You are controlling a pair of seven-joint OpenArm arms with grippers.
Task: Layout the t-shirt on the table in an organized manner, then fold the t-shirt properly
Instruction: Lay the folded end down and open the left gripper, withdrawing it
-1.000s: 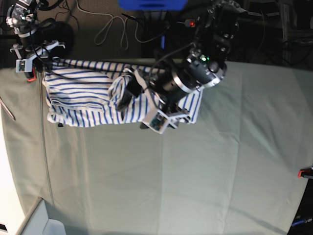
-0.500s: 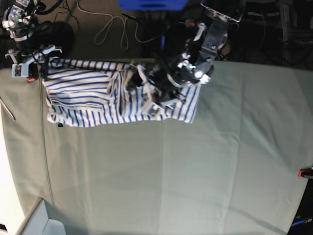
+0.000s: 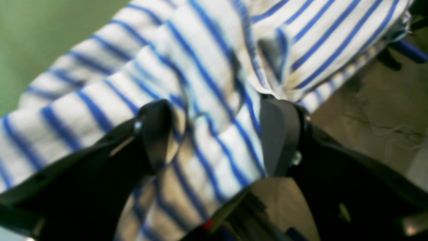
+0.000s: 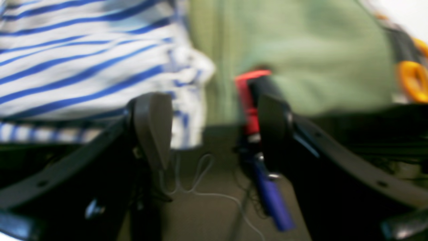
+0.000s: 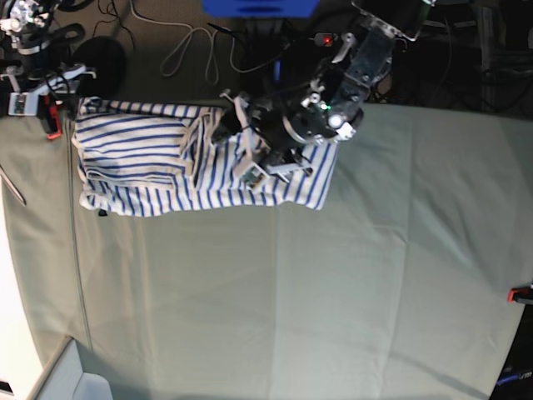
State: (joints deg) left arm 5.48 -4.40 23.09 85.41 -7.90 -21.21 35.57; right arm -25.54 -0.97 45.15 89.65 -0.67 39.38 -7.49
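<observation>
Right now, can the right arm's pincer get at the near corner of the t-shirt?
Probably yes: the right pincer is open, and the t-shirt corner lies just ahead beside one finger, with nothing between. A red clamp sits close by the other finger.

A blue bin [image 5: 259, 7] is seen up top, with a white cable [image 5: 190, 46] looped on the floor just left of it and a red clamp [image 5: 521, 293] way off to its lower right.

We see the white t-shirt [image 5: 150, 171] with thin blue stripes lying bunched and wrinkly near the far edge of our pale green bench [image 5: 316, 292], one part lifted up.
</observation>
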